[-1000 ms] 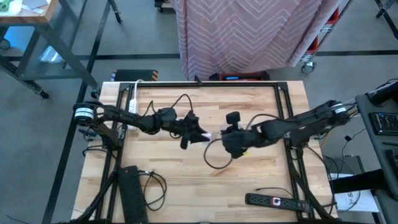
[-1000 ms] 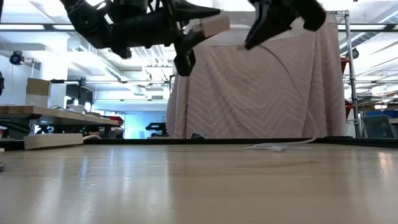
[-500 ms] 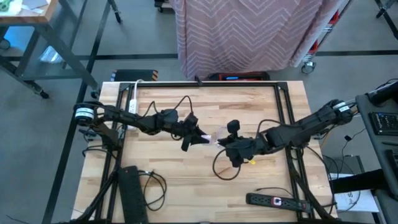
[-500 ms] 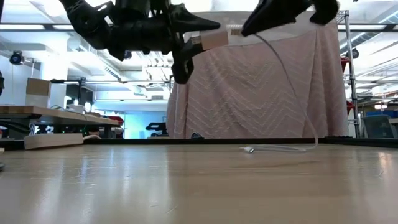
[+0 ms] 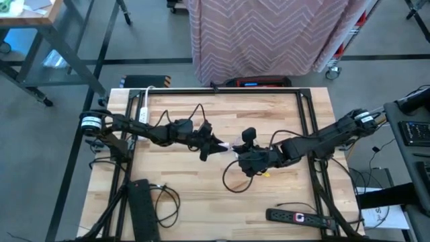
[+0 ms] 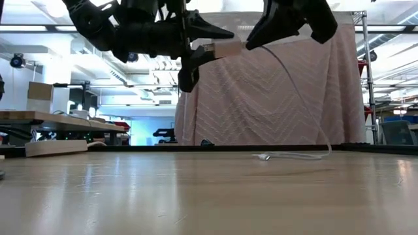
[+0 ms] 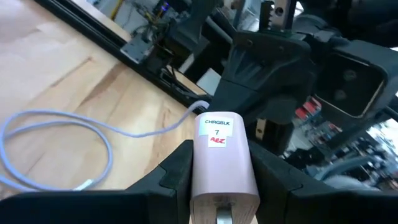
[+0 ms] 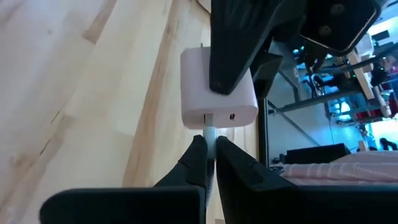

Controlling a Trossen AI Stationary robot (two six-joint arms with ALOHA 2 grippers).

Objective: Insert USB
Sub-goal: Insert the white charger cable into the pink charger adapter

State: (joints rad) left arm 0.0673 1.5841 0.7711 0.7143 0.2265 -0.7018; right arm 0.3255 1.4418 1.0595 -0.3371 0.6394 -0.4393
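A white charger block (image 7: 218, 157) with a small label is up in the air over the table's middle, with my left gripper (image 5: 215, 144) shut on it. My right gripper (image 8: 211, 152) is shut on the white USB cable's plug (image 8: 210, 132), which meets the charger's port face (image 8: 219, 116) at one of its two ports. How deep the plug sits cannot be told. The cable (image 6: 307, 98) hangs down from the plug, and its loop (image 5: 232, 180) and free end (image 6: 262, 156) lie on the table. My left gripper pinches the charger's two side faces (image 7: 198, 163) between its fingers (image 7: 176, 169), coming about level from the table's left. The charger is lifted clear, lying roughly level, its port face toward the right arm. My right gripper pinches the plug (image 8: 210, 135) at the cable's end between its fingertips (image 8: 196, 155), slanting down from the table's right. The plug points along the fingers into the charger's face. The cable behind it hangs slack to the table.
A black power strip (image 5: 142, 210) lies at the near left, another (image 5: 296, 217) at the near right, and a white one (image 5: 143, 107) at the far left. A black frame rail (image 5: 222, 90) borders the table. A pink patterned cloth (image 6: 274, 98) hangs beyond the far edge.
My right gripper has gone toward the charger and a little down, bringing the plug from a short gap away up against the port face. The cable's free end has slid along the table toward its left edge. My left gripper has tipped the charger closer to level.
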